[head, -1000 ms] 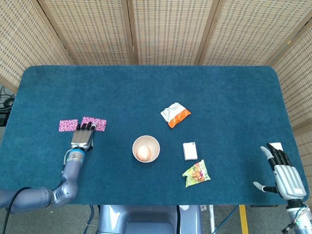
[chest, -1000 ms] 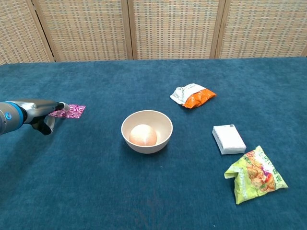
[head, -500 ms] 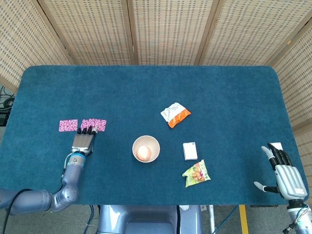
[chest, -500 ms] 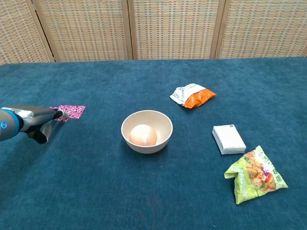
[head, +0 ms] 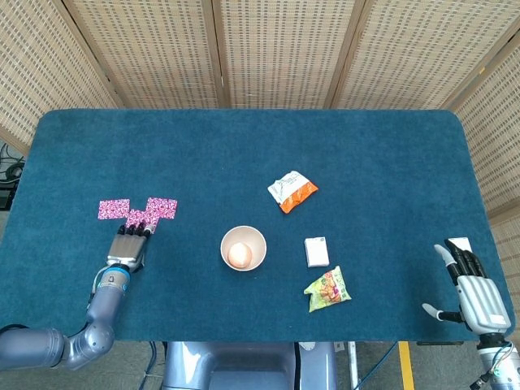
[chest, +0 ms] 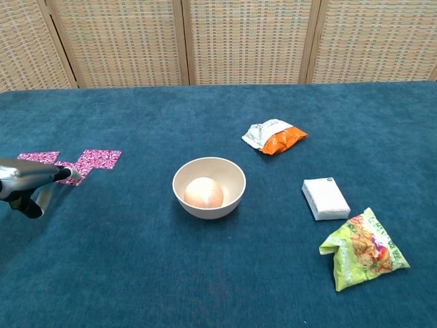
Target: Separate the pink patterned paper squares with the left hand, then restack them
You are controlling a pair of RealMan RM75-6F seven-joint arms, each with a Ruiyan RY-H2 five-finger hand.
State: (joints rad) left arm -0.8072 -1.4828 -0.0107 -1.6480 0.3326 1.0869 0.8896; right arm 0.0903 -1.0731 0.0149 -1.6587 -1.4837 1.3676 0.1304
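Three pink patterned paper squares lie at the table's left. One square [head: 114, 209] [chest: 39, 157] is furthest left and another square [head: 162, 208] [chest: 100, 159] sits to its right. A third square [head: 136, 218] [chest: 68, 169] lies between them, nearer the front edge, overlapping the right one's corner. My left hand [head: 130, 244] [chest: 24, 179] lies flat with fingers stretched out, and its fingertips [head: 134, 230] touch the near edge of that third square. It grips nothing. My right hand [head: 475, 288] rests at the front right corner, fingers apart and empty, seen only in the head view.
A cream bowl [head: 257, 240] [chest: 232, 176] holding an orange ball stands mid-table. To its right are an orange-and-white snack bag [head: 292, 191] [chest: 275, 136], a white box [head: 316, 251] [chest: 326, 198] and a green-yellow snack bag [head: 327, 289] [chest: 362, 250]. A small white item [head: 460, 243] lies by the right hand.
My left hand has drawn back toward the front edge, sliding one pink square with it off the right-hand stack. Three squares now show instead of two. The right hand has stayed put.
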